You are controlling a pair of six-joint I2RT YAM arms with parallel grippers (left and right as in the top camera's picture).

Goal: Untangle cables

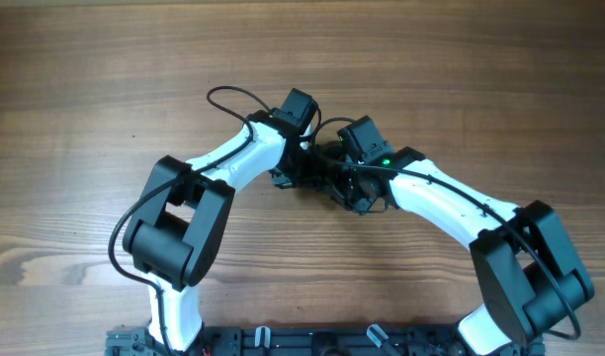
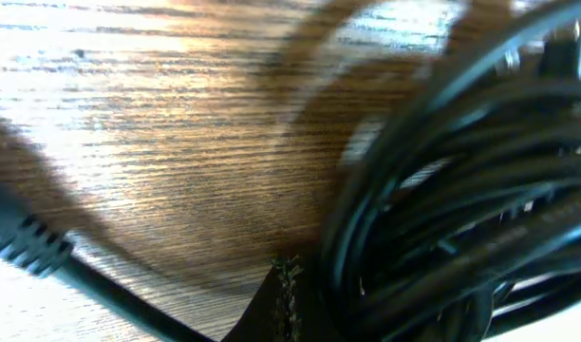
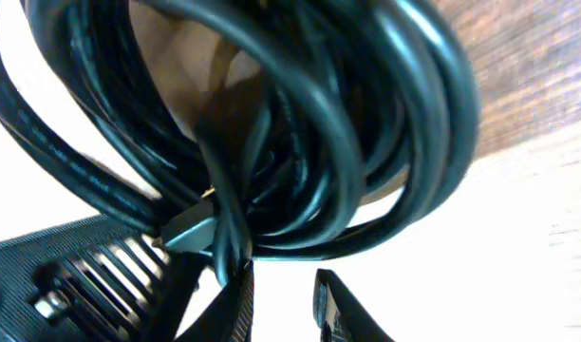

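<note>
The smooth, glossy black cables (image 3: 300, 123) were seen coiled in rounded loops just above the right gripper (image 3: 283, 296), its ribbed fingers part open. The left gripper (image 2: 283, 309) was clenched beside the bundle, above the grained wooden table (image 2: 177, 123).

Both pincers at cables (image 1: 327, 170)

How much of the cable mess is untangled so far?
Nothing looks done yet: the cables are one tight bundle of looped black cords. In hand: the left gripper and right gripper meet at the bundle in the middle of the table, the left one shut on it; one plug end hangs loose. Left: pulling every cord apart.
</note>
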